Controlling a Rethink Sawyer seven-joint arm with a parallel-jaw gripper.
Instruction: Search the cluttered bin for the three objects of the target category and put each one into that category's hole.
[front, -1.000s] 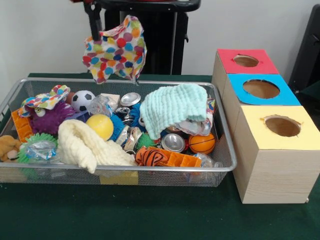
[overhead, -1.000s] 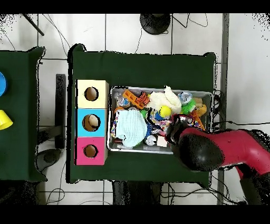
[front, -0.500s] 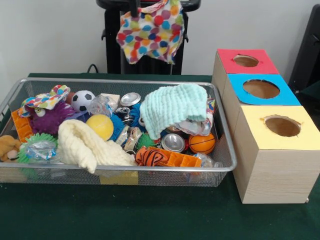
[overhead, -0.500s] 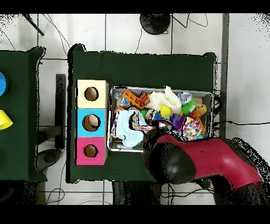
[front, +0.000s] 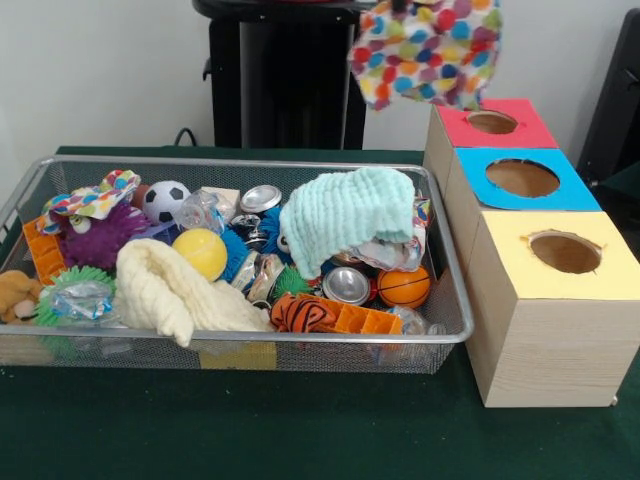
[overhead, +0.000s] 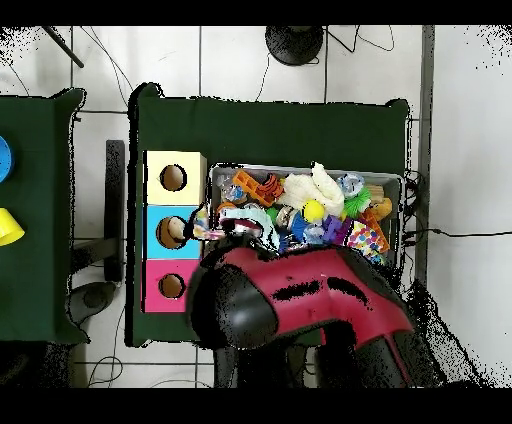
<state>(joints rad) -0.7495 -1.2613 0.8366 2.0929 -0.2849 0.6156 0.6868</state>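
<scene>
We cannot tell how our jaws are standing, soft white polka-dotted fabric piece (front: 428, 52) hanging at twelve o'clock above the red-topped wooden box (front: 490, 122), yellow-topped wooden box's round hole (front: 565, 251) lying at four o'clock, silver wire-mesh bin (front: 452, 300) sitting at nine o'clock.

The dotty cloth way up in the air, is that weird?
A bit odd. The polka-dot cloth hangs high near the red-topped box, not in the bin. What holds it is cut off at the picture's top. Another dotted piece lies in the bin.
</scene>
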